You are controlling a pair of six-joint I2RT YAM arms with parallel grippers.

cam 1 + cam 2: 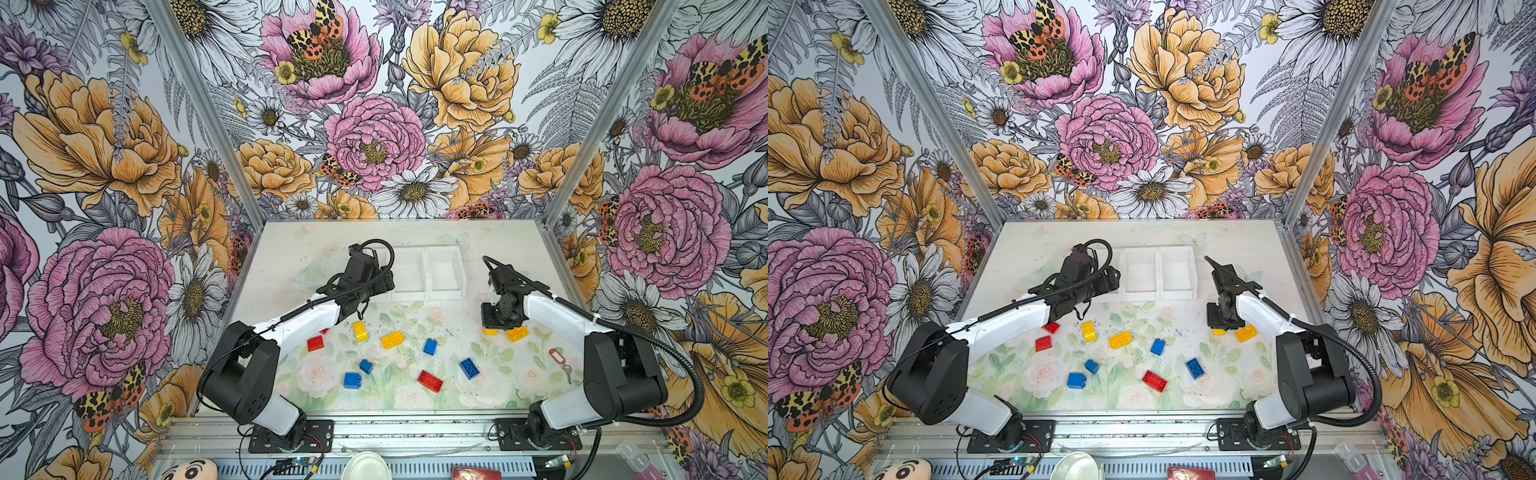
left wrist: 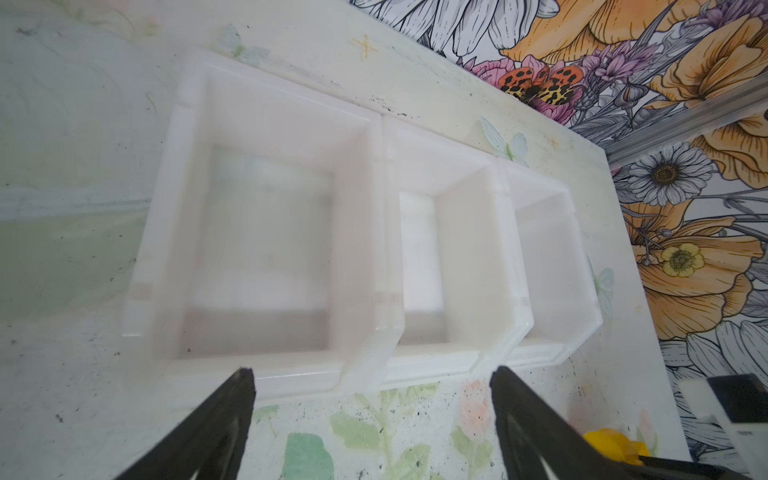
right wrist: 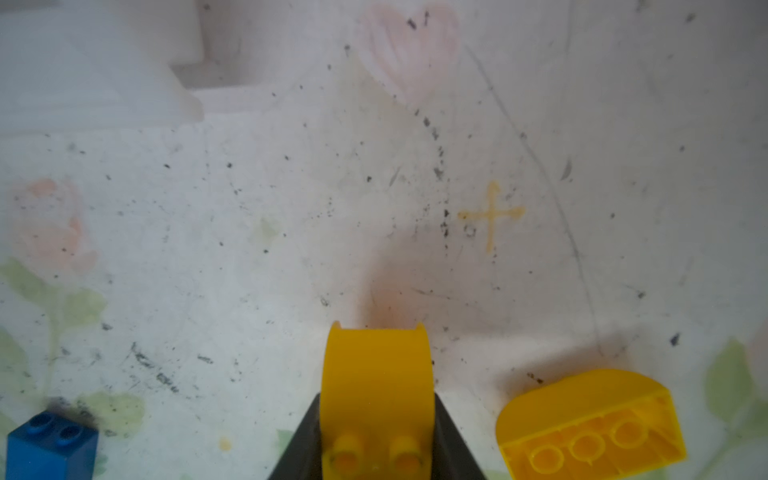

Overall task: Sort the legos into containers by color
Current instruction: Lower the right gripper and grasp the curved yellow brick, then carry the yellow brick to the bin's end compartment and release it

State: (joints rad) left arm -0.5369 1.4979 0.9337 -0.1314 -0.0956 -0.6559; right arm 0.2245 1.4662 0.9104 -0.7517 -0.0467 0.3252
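Note:
The containers (image 1: 428, 291) (image 1: 1158, 296), a white tray of three joined bins, stand at the back middle of the table. In the left wrist view the containers (image 2: 374, 257) hold no bricks. My left gripper (image 2: 372, 380) hangs open just in front of the tray rim, with nothing between its fingers. My right gripper (image 3: 376, 415) is shut on a yellow lego (image 3: 376, 374) low over the table, at the right in a top view (image 1: 490, 331). A second yellow lego (image 3: 590, 424) (image 1: 516, 333) lies on its side beside it. Red, blue and yellow legos (image 1: 392, 339) lie scattered across the middle.
A red key tag (image 1: 556, 355) with a key lies near the right arm's base. A round white dish (image 1: 365, 465) sits below the front rail. A blue lego (image 3: 50, 446) stands close to my right gripper. Floral walls close in the table on three sides.

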